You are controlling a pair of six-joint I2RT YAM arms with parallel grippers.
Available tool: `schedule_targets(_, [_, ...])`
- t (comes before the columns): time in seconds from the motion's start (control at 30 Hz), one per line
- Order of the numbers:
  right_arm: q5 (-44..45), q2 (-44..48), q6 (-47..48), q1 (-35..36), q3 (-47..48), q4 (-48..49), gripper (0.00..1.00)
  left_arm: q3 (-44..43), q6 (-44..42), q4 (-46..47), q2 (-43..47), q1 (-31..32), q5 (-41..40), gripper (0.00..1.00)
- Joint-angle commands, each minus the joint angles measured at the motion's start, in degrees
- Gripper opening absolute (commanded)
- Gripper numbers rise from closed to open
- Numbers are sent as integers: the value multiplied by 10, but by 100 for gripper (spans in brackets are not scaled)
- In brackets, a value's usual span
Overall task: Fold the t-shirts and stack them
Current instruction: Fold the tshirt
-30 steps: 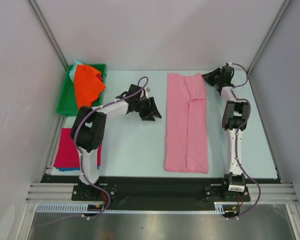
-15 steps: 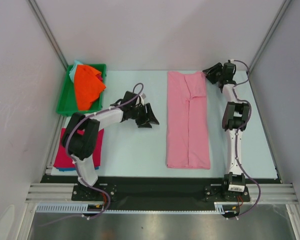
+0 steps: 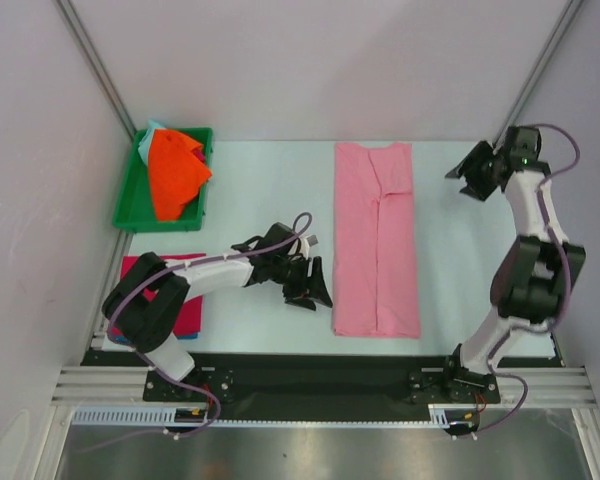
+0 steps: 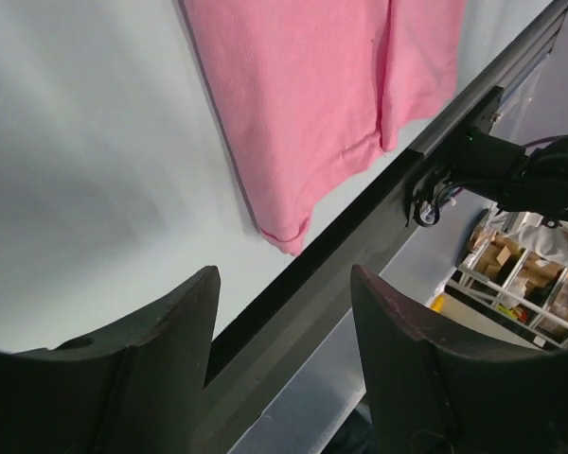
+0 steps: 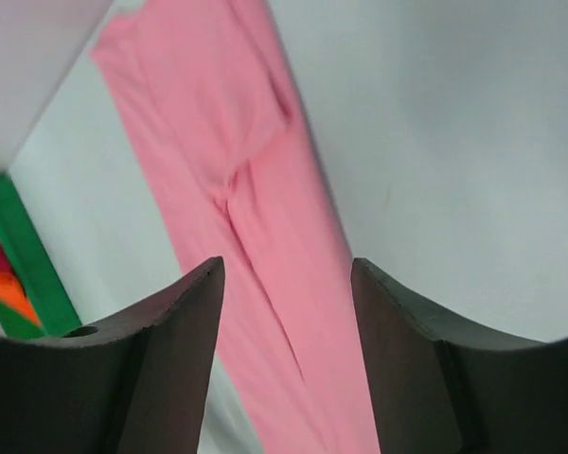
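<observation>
My left tool [image 4: 284,284] stands with its jaws apart and nothing between them. It hovers low over the surface [image 3: 250,200], just beside the near left corner of the light pink t-shirt [image 3: 375,240] without touching it. My right tool [image 5: 284,270] is likewise spread and empty, up off the surface and out past the far right corner of that shirt, clear of the cloth. The pink shirt lies as a long narrow strip running away from me down the middle of the surface, its sides already folded in to a seam along the centre. I judge the step in hand is the crosswise fold. To do it well I want each tool to bite through every layer at a corner, not just the top flap. I would lift only enough to clear the cloth and carry one end over the other with both sides level, so the edges meet square. Further out on the left, the magenta-red t-shirt [image 3: 190,315] lies flat by the near edge, partly under my left arm. The bright orange t-shirt [image 3: 175,175] is heaped in the green tray [image 3: 130,195] at the far corner.
</observation>
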State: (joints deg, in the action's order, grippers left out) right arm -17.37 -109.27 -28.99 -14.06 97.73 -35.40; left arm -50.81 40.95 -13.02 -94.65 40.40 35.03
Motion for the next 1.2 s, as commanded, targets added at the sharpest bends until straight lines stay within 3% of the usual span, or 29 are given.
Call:
schedule_targets(0.0, [-38,157,40,17,-193,-33,61,33,28,45,48,12,21,63])
schedule_targets(0.23, [-163,381,73,37,-486,-84,56,105,108,137,55,84,-2,58])
schedule_targets(0.33, [-150,487,67,42,-569,-114,54,127,130,172,53,92,-16,57])
schedule_targets(0.4, [-131,541,47,68,-576,-128,54,134,143,186,54,93,-28,57])
schedule_targets(0.47, [-56,585,-6,89,-565,-155,56,135,149,193,49,93,-31,57])
schedule_targets(0.87, [23,591,-70,118,-646,-180,55,70,157,136,-14,93,-77,49])
schedule_targets(1.17, [60,498,-89,139,-670,-135,54,55,158,104,-32,92,-91,46])
